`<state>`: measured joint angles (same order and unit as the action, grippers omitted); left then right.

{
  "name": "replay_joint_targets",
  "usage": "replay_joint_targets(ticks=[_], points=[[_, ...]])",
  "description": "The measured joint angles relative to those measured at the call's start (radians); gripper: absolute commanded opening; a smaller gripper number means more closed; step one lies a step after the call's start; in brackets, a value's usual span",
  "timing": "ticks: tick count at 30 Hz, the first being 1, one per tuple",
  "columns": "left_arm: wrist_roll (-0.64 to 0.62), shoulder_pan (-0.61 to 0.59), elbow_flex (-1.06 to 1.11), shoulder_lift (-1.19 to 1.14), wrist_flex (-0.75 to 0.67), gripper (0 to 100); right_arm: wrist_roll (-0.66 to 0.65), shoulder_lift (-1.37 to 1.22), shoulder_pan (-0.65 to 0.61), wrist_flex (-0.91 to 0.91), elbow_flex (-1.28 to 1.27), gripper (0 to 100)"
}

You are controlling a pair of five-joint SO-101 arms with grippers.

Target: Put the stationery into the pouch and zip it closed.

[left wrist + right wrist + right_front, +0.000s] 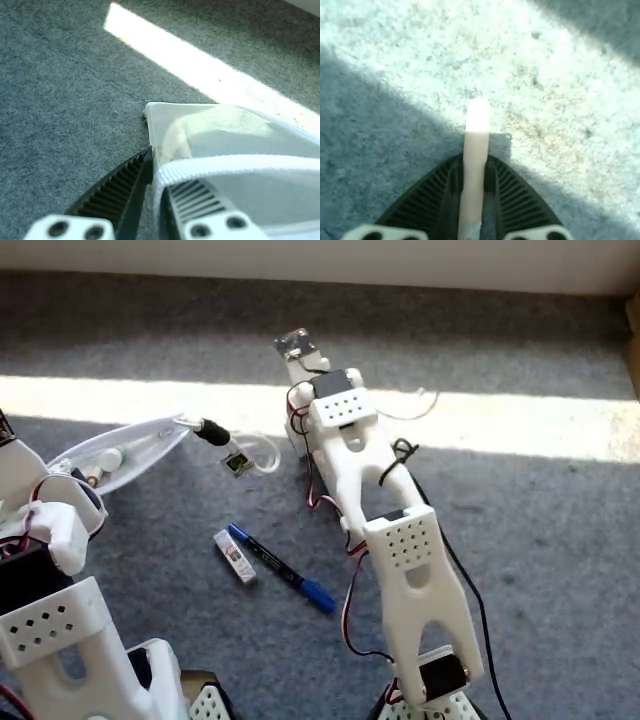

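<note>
The translucent white pouch [125,452] is held up over the grey carpet at the left, with a few things inside it. My left gripper [152,160] is shut on the pouch's [225,135] white zip edge near one corner. A blue pen [282,569] and a small white eraser [235,557] lie together on the carpet in the middle. My right gripper [475,162] is shut on a thin white stick [477,125] that pokes out past its fingertips, just above the carpet. In the high view the right gripper [296,346] is far out, at the sunlit strip.
A short black piece [211,432], a small tag [238,465] and a white cord loop [265,455] lie off the pouch's right end. A bright band of sunlight [520,425] crosses the carpet. The right arm's body [380,500] stretches over the middle.
</note>
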<state>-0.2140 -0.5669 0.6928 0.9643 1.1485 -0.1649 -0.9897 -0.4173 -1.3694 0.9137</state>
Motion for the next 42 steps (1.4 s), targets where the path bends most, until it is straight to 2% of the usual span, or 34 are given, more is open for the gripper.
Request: replay_joint_targets(ticks=[11,17,31,42], points=[[0.0,0.006,0.0,0.0,0.0,1,-0.002,-0.026,-0.002,-0.262,0.218,0.6],[0.0,0.094,0.0,0.002,0.0,1,-0.002,-0.026,-0.002,-0.361,0.308,0.6],[-0.002,0.264,0.0,0.002,0.0,1,-0.002,-0.026,0.069,-0.373,0.324,0.5],[-0.002,0.272,0.0,0.002,0.0,1,-0.002,-0.017,0.064,-0.374,0.324,0.5]])
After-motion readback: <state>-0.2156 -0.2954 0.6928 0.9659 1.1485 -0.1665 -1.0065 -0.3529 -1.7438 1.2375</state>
